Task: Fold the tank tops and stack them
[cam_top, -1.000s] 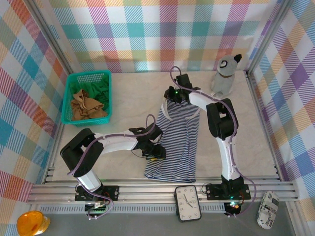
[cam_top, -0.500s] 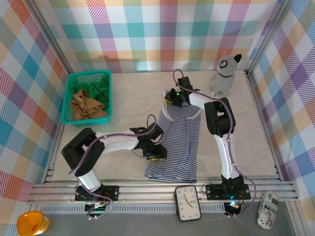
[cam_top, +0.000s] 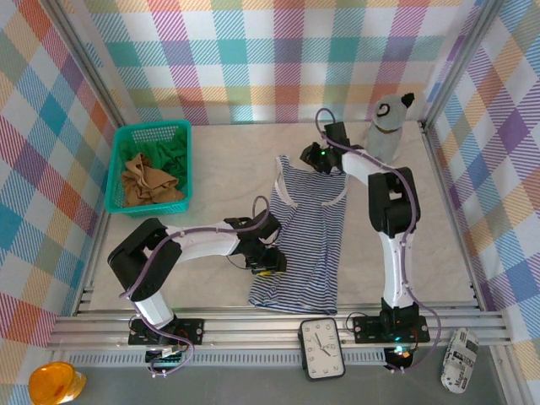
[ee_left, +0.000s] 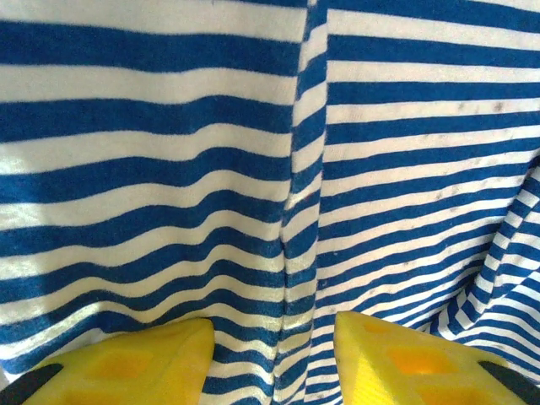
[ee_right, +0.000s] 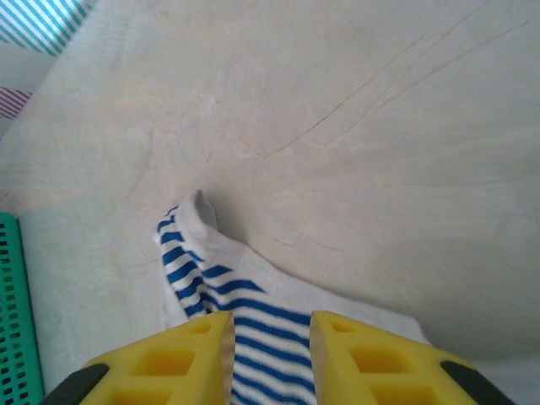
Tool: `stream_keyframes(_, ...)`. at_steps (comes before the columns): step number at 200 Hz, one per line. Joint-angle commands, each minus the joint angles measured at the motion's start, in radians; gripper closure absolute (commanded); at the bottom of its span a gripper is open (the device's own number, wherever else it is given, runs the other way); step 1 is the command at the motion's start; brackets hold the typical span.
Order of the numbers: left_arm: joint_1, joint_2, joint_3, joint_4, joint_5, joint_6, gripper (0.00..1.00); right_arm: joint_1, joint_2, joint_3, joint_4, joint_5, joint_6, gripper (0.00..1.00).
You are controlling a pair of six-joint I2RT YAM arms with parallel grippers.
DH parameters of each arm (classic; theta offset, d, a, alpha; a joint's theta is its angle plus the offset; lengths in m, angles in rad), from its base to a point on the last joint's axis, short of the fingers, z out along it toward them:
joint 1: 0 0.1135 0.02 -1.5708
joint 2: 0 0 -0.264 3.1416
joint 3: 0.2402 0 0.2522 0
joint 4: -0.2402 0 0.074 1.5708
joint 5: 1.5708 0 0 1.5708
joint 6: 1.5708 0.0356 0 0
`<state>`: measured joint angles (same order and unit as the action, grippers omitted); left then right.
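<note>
From my seat I see a teal mesh basket (cam_top: pixel 116 169) at the left of the frame on the pale table (cam_top: pixel 228 156). A grey plush toy (cam_top: pixel 386 128) stands upright in the upper right, against plaid walls (cam_top: pixel 253 59). Along the bottom edge are an orange lump (cam_top: pixel 56 382), a black clock (cam_top: pixel 321 348) and a white device (cam_top: pixel 461 359).

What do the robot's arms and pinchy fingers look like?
The left arm and right arm are white tubes with chunky black joints. A thin purple-grey cable loops along each one. The fingers are blocky and bright yellow.
</note>
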<state>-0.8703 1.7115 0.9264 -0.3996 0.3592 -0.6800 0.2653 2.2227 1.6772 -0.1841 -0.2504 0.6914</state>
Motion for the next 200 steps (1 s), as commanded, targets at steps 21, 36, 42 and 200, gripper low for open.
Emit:
stream_keyframes(21, -0.022, 0.089, -0.043, -0.127, -0.055, 0.034, 0.54, -0.014, -0.285, -0.272, -0.013, 0.018, -0.075, 0.64)
stream_keyframes(36, -0.023, 0.088, -0.041, -0.128, -0.058, 0.034, 0.54, -0.014, -0.365, -0.375, -0.076, 0.013, -0.100, 0.61)
stream_keyframes(42, -0.022, 0.089, -0.040, -0.126, -0.059, 0.036, 0.54, -0.014, -0.386, -0.403, -0.110, 0.021, -0.114, 0.61)
stream_keyframes(200, 0.085, 0.160, 0.057, -0.182, -0.080, 0.137, 0.53, -0.009, -0.117, -0.262, -0.267, 0.046, -0.214, 0.59)
